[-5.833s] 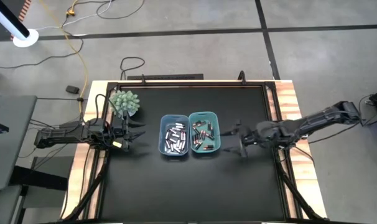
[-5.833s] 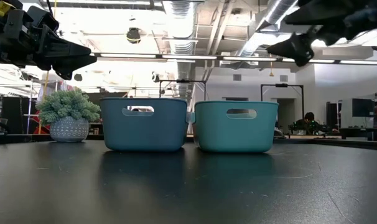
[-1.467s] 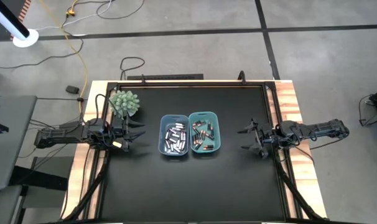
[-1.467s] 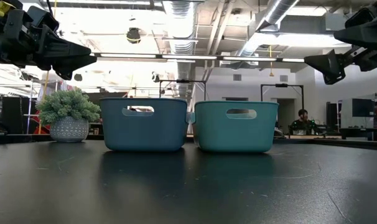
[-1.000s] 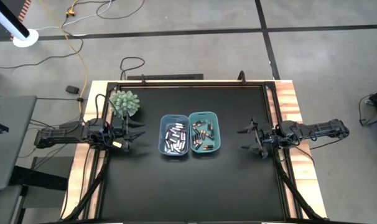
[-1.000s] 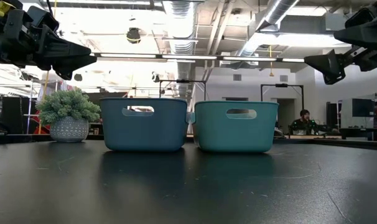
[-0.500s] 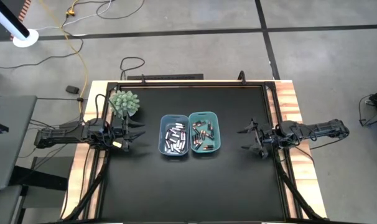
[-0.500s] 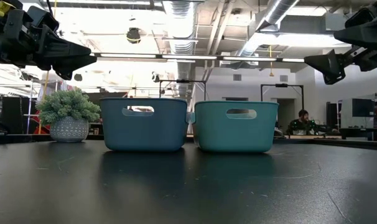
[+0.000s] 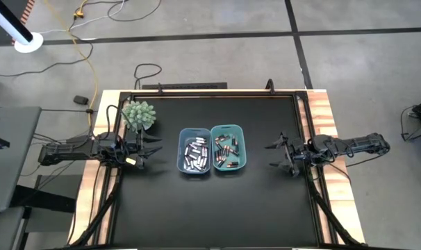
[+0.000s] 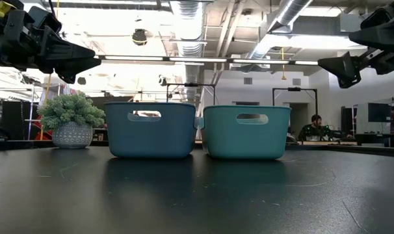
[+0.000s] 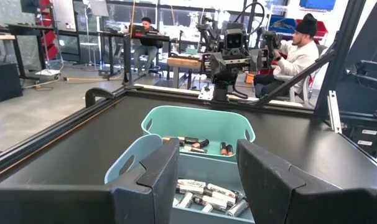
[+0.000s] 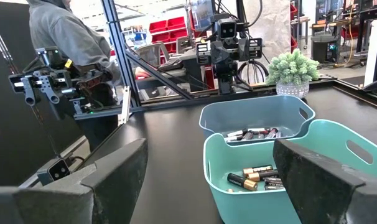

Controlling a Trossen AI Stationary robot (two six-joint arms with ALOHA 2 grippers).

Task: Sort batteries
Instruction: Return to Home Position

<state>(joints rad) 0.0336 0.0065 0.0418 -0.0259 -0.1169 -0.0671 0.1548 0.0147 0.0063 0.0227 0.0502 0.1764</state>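
The batteries sit in bins at the table's middle, between left gripper by its left edge and right gripper by its right (both spread apart, empty), neither nearer.

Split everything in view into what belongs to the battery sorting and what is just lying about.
Part of the job:
silver batteries in the blue bin
dark batteries in the teal bin
left claw and right claw, both open and empty, one at each side

Just lying about:
potted plant
yellow cable
black cable
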